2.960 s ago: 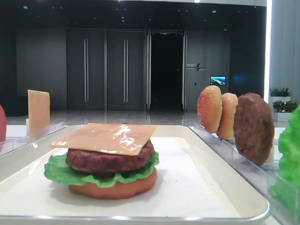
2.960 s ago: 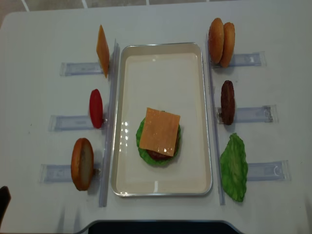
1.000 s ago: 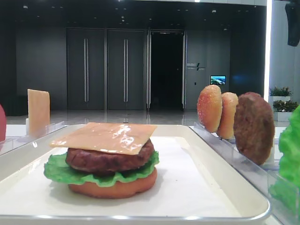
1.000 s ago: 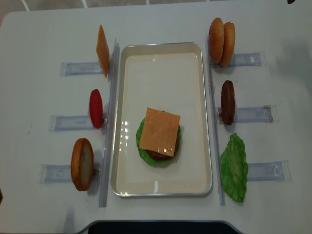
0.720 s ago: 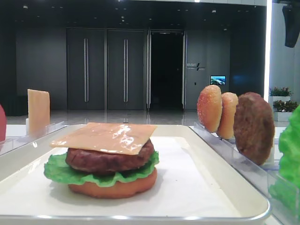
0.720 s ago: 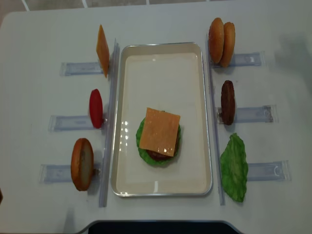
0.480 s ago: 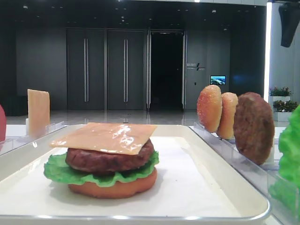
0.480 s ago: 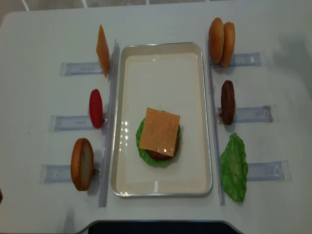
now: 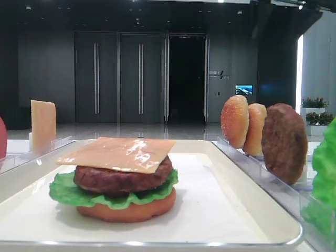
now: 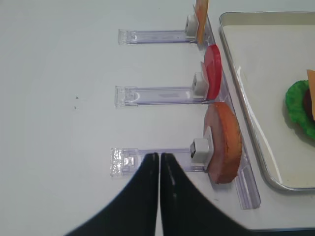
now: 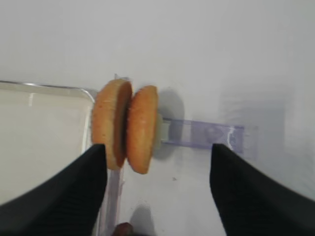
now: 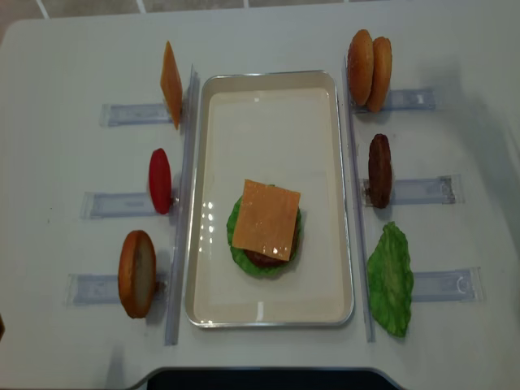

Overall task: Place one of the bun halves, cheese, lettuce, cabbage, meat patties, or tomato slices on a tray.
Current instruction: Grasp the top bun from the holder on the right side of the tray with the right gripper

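Bun halves (image 9: 234, 122): two, upright on edge, side by side on the right-hand rack (image 9: 273, 181) just beside the tray (image 9: 262, 205). Dark right arm (image 9: 310, 10) across the upper corner, broader than half a second before; judged an approach toward the buns, with the pick not yet begun.

Right wrist view: right gripper (image 11: 156, 147) spread wide and empty, fingers (image 11: 74, 187) flanking the bun halves (image 11: 125, 129) from above, apart from them.

Left wrist view: left gripper (image 10: 159, 156) pinched tight on nothing, near the racked bun bottom (image 10: 227, 142).

Overhead view: three bun halves (image 12: 370, 70); two cheese slices, one racked (image 12: 171, 84), one topping the stack (image 12: 266, 219); two patties, one racked (image 12: 379, 171); two lettuce leaves, one outside the tray (image 12: 390, 279); one tomato slice (image 12: 160, 180); six racks.
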Robot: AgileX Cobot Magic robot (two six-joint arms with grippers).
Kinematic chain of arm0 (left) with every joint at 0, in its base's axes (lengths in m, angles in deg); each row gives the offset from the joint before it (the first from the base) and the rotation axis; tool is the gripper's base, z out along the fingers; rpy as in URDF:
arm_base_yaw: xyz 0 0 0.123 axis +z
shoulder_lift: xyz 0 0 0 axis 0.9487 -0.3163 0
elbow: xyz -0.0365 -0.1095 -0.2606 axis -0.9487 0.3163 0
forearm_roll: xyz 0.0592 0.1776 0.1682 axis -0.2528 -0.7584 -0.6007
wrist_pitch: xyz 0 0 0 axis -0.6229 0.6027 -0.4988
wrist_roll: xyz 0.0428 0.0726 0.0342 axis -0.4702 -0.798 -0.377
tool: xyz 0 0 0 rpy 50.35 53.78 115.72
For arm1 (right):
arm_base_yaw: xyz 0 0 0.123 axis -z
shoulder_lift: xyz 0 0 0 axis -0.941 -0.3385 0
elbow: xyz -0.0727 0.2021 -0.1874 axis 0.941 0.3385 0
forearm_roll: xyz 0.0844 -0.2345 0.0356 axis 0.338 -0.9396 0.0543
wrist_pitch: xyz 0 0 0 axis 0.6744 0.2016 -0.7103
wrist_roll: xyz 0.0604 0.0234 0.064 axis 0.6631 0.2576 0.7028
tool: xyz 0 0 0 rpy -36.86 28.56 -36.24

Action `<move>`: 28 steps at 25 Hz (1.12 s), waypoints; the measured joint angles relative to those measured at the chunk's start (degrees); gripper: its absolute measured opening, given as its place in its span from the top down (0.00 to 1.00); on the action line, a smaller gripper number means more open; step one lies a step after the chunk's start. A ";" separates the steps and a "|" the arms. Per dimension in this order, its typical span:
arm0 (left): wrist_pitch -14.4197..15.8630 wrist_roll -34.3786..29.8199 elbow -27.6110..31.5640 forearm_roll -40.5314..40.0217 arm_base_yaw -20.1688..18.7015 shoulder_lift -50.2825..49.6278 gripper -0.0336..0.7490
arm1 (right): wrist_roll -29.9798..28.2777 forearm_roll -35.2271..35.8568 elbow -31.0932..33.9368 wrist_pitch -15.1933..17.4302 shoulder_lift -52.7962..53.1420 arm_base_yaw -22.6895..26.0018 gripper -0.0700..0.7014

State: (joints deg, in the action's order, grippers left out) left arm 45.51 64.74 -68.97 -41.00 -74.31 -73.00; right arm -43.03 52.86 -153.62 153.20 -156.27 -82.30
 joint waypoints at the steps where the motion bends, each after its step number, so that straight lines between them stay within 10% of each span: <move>1: 0.00 0.00 0.00 0.00 0.00 0.00 0.96 | 0.57 0.00 0.00 -0.81 0.00 -1.05 0.31; 28: 0.00 0.00 0.00 0.00 0.00 0.00 0.96 | 4.22 4.10 0.00 -6.72 -6.59 -8.58 0.31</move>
State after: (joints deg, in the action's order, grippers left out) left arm 45.51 64.74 -68.97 -41.00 -74.31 -73.00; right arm -38.81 56.96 -153.62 146.48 -162.86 -90.88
